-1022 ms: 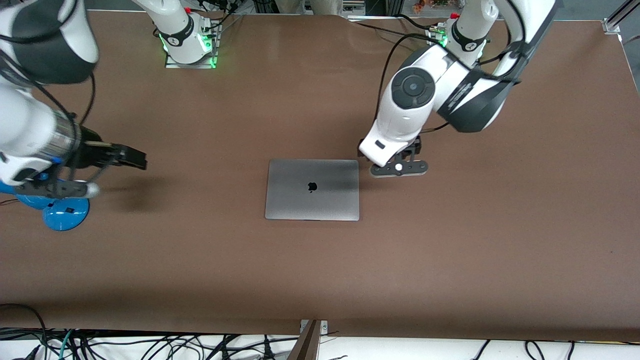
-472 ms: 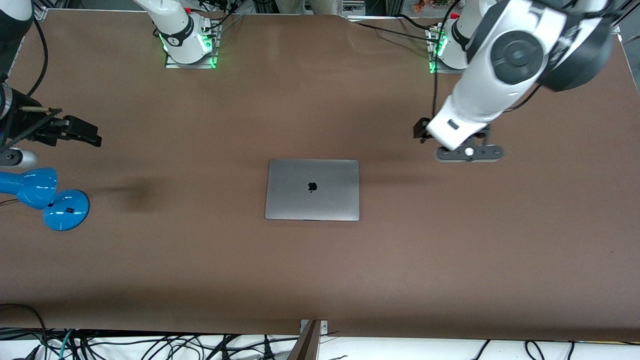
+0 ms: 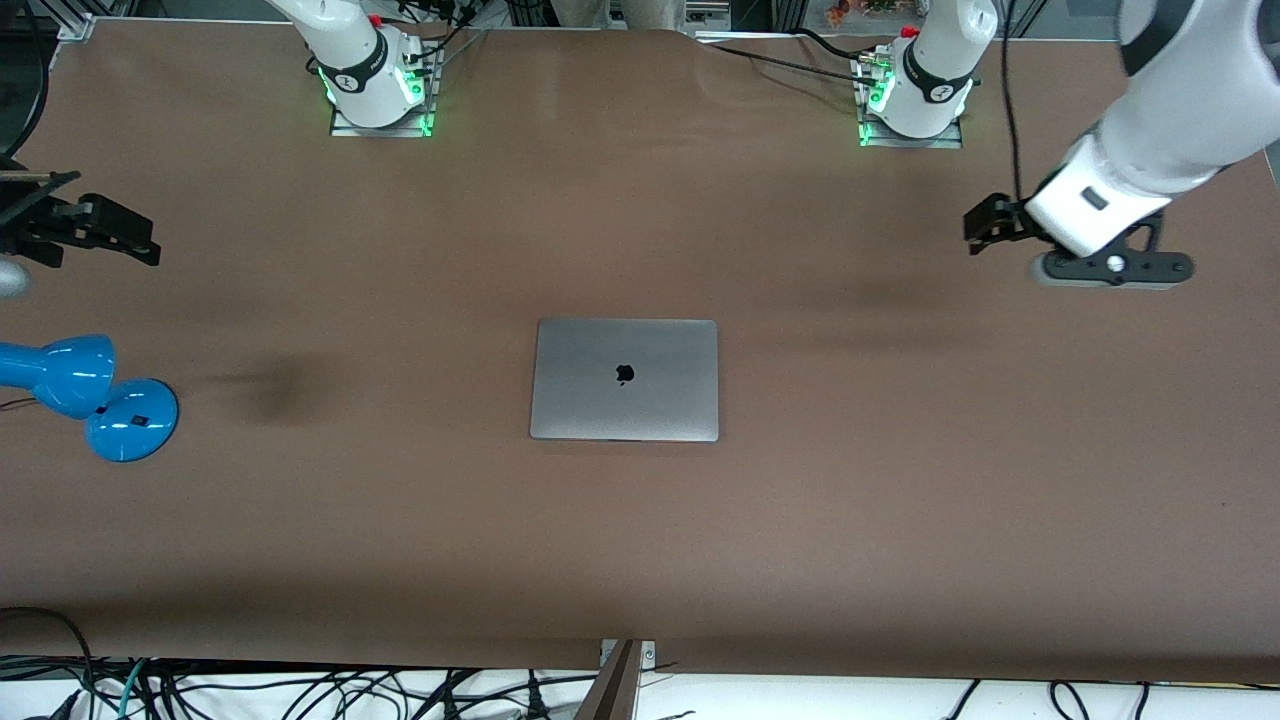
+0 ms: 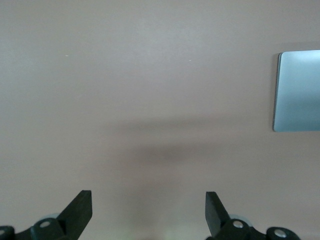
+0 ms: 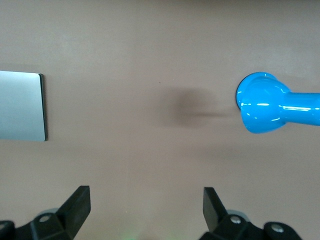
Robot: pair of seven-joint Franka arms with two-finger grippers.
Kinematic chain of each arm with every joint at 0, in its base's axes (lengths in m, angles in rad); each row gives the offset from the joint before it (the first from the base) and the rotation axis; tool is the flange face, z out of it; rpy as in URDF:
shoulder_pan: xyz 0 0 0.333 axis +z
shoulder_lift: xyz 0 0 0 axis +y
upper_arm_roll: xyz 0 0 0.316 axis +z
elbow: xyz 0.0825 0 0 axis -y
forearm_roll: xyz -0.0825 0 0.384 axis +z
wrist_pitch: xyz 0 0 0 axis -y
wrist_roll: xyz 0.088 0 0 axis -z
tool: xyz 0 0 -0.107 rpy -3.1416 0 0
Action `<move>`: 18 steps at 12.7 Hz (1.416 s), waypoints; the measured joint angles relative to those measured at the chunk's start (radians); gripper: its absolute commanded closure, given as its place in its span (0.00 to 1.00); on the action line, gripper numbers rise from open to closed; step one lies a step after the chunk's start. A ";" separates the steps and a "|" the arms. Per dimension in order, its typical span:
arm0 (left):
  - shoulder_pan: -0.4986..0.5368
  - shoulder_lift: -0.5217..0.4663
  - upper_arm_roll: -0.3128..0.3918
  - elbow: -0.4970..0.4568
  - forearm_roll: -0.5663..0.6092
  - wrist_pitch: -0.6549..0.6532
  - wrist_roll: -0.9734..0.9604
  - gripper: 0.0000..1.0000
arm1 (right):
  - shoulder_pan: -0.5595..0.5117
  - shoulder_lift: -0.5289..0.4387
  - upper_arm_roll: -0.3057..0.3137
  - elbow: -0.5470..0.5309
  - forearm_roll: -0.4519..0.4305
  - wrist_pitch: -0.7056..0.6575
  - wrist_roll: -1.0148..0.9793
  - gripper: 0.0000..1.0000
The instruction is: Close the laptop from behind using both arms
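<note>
A bright blue lamp [image 3: 85, 395] lay on the brown table [image 3: 400, 550] at the right arm's end; its round base [image 3: 131, 419] sat flat, nearer the front camera than its shade [image 3: 55, 373]; tangled black cables [image 3: 250, 690] ran along the table's nearest edge.

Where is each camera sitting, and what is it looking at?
Front view: high across the table, facing both arms' bases; shows the closed laptop, the blue lamp, the left end effector and the right end effector.
Left wrist view: on the left wrist, looking down at the table; its open fingers show.
Right wrist view: on the right wrist, looking down; its open fingers show.
Shared: all three show the laptop.
</note>
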 measured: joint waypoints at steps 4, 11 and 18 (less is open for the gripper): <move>0.001 -0.033 0.090 -0.011 -0.027 0.000 0.093 0.00 | -0.016 -0.013 -0.011 -0.008 0.000 -0.012 -0.043 0.00; 0.046 -0.040 0.116 0.034 -0.027 0.000 0.173 0.00 | -0.019 -0.010 -0.011 -0.067 0.000 0.014 -0.048 0.00; 0.045 -0.038 0.102 0.042 -0.027 0.000 0.165 0.00 | -0.032 0.001 -0.014 -0.075 -0.001 0.014 -0.051 0.00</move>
